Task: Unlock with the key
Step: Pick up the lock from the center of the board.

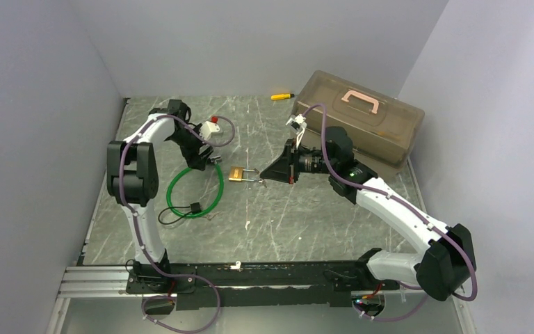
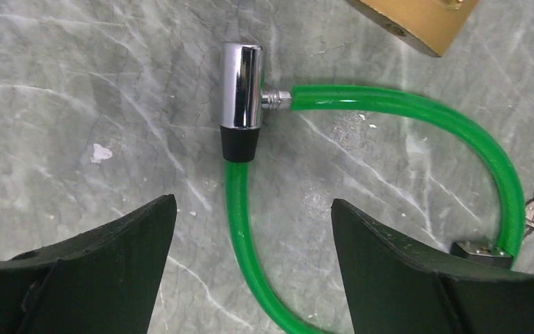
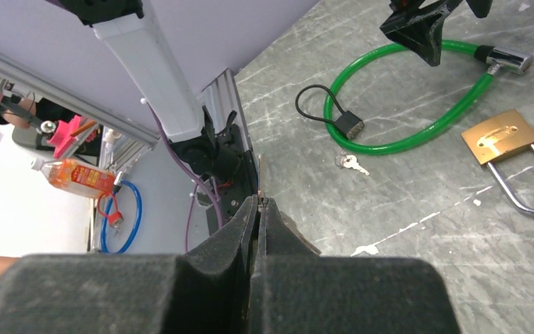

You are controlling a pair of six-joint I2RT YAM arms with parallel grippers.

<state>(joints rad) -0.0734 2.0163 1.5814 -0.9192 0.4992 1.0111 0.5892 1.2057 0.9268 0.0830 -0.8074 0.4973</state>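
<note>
Grey veined tabletop (image 1: pixel 306 216), key gripped, padlock not yet opened.
Left of centre, the left gripper (image 2: pixel 250 268) hangs with its fingers spread wide over the green plastic-sheathed cable lock (image 2: pixel 389 104), grasping nothing. Just to its right lies the small brass padlock (image 1: pixel 236 174), shackle apparently closed, touched by neither arm. Right of that, the right gripper (image 3: pixel 259 203) pinches its fingers on what looks like the thin pale silvery metal key (image 3: pixel 259 174), seen edge-on. Pickup seems done; inserting and turning remain.
</note>
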